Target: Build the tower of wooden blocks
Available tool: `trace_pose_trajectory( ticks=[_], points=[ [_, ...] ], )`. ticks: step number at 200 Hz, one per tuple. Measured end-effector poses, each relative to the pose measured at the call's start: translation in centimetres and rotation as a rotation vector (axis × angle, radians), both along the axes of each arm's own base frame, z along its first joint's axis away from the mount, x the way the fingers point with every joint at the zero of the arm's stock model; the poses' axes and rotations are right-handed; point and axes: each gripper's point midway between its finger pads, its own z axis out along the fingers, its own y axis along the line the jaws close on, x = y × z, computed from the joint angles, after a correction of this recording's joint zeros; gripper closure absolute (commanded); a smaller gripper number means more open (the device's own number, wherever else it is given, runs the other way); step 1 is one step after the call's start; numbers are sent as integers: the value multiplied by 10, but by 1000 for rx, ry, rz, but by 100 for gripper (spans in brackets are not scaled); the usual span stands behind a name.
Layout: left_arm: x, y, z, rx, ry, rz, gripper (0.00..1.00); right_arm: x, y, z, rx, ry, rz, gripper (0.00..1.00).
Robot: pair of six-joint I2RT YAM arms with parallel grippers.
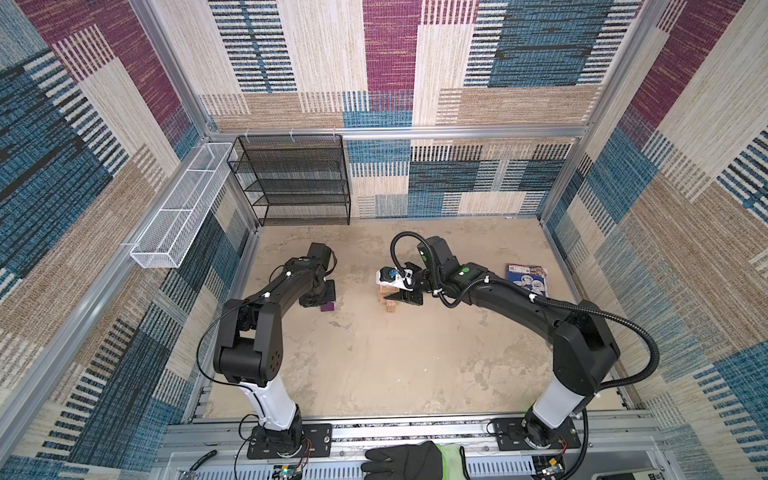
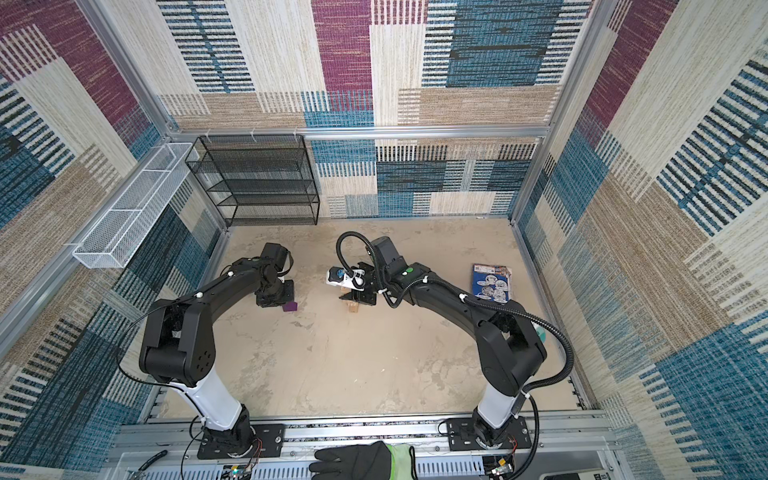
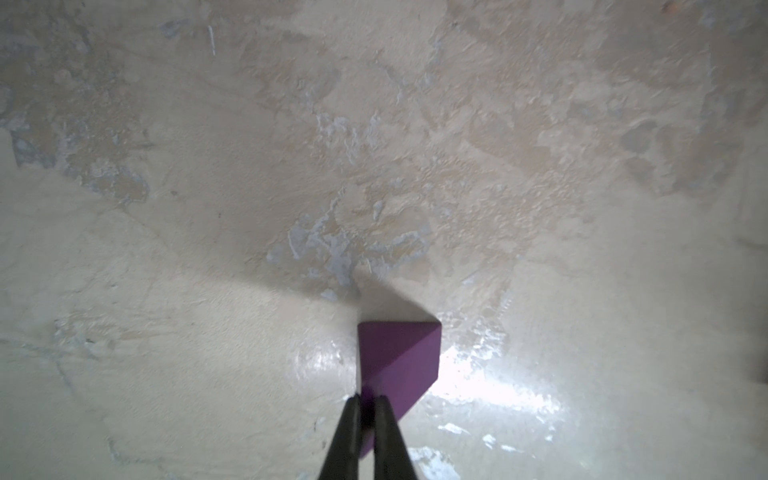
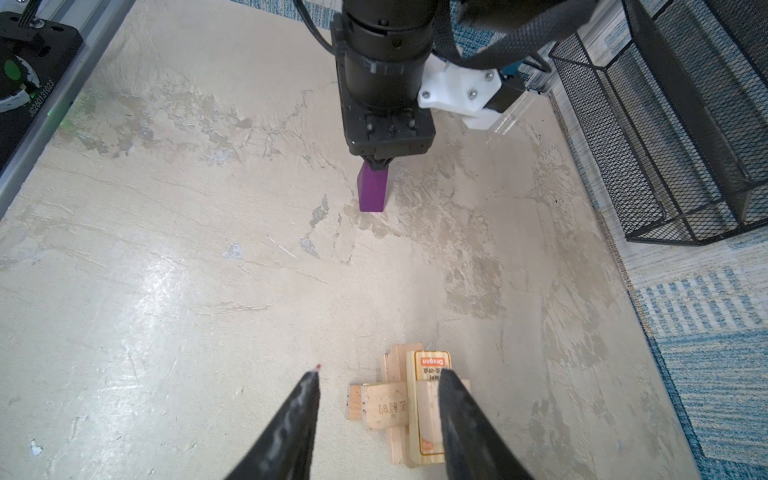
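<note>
Left wrist: purple wedge between fingers.

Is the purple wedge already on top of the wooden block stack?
No, the fingers of the left gripper pinch the purple wedge down at the table, well apart from the tower.

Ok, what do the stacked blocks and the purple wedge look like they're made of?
The stacked blocks look like bare pale wood, matte, with visible grain and printed labels. The purple wedge is probably painted wood; its even matte coat hides any grain.
</note>
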Motion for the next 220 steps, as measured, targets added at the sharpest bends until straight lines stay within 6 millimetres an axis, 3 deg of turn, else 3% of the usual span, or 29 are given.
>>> trace_pose_trajectory(
  ticks=[55,68,78,110,141,171,205,220],
  points=[
    [-8,1,8,17,0,-7,91,-1,1,0,-3,-4,7,51],
    [-8,0,11,15,-1,-12,86,-1,1,1,-2,-5,8,51],
    [-7,-2,12,3,1,-17,75,-1,2,3,0,-11,10,51],
    [5,-8,27,-16,-16,-46,63,0,3,5,3,-19,14,51],
    [9,-11,24,-19,24,-79,61,0,3,5,0,-20,17,51],
    [27,-12,40,17,28,-216,60,-3,2,3,-11,-18,23,50],
    [32,2,57,71,8,-346,42,-7,-1,4,-14,-20,28,50],
    [30,9,60,84,-1,-380,40,-7,-1,4,-15,-19,29,50]
  ],
)
